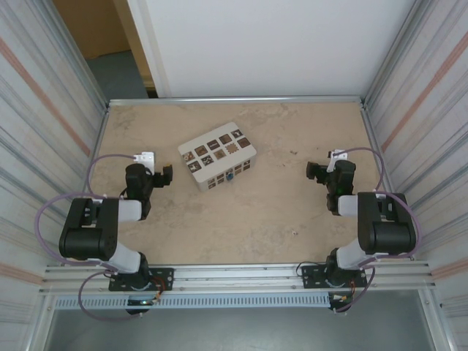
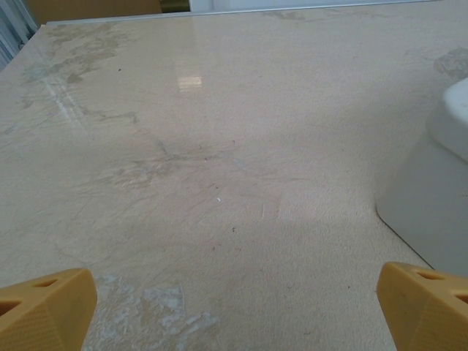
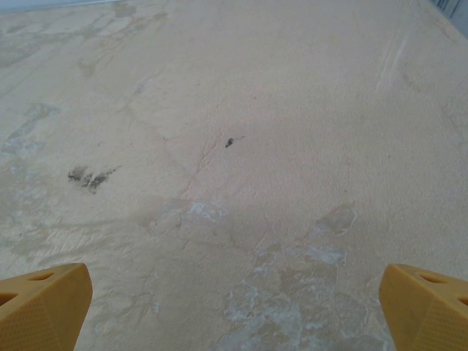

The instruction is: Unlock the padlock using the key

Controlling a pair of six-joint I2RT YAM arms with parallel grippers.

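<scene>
We see the padlock (image 1: 229,175) as a tiny blue-and-silver bit low against the near side wall of the white box (image 1: 218,150), which sits at an angle on the table (image 1: 256,212), a bit left of centre and toward the far half. It's too small to tell whether the shackle is closed, or whether the lock hangs on the box or just leans there. The box top has two rows of dark squares. The left jaws are just beside the box's left end, apart from it, pointing its way. In the left wrist view both yellow fingertips (image 2: 44,307) sit at opposite bottom corners, so the jaws are spread wide w/ nothing between, and the box's white corner (image 2: 431,190) shows at the right edge. The right jaws are well apart from the box, over bare table on the right side. Its fingertips (image 3: 44,307) are likewise spread wide, pinching nothing. A small dark speck (image 1: 295,234) lies on the table nearer the right arm (image 1: 380,223); too small to ID.
</scene>
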